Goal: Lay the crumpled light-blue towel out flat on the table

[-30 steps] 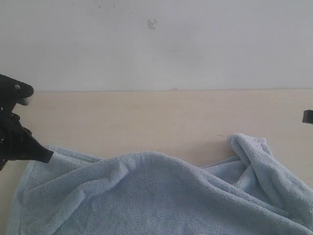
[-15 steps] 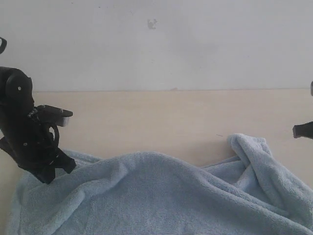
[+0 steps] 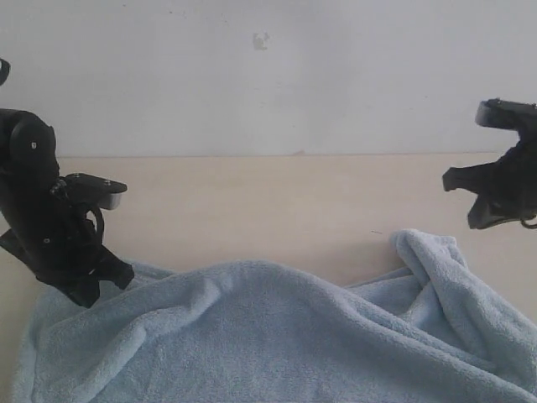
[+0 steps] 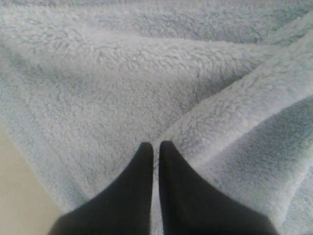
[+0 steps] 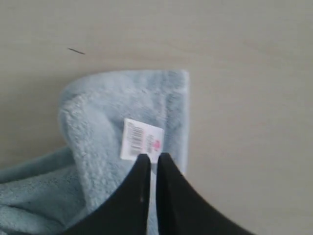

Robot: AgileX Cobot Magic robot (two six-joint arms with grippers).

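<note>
The pale light-blue towel [image 3: 268, 336] lies rumpled across the near part of the beige table [image 3: 252, 201], with a raised hump in the middle and a folded-over corner at the right. My left gripper [image 3: 107, 285] hovers at the towel's far left edge, shut, with only a sliver of gap; in the left wrist view [image 4: 155, 145] fleece [image 4: 146, 73] fills the picture. My right gripper [image 3: 463, 201] hangs shut above the folded corner. In the right wrist view [image 5: 153, 156] its tips point at the white tag [image 5: 142, 139] on that corner [image 5: 98, 112].
A white wall [image 3: 268, 75] rises behind the table's far edge. Bare table top [image 5: 244, 98] shows beyond the folded corner and behind the towel. A small dark speck [image 5: 76, 51] lies on the wood.
The left gripper has come down over the towel's far-left corner and the arm has swung into view. The right gripper has come in from the right edge and down above the folded corner.
</note>
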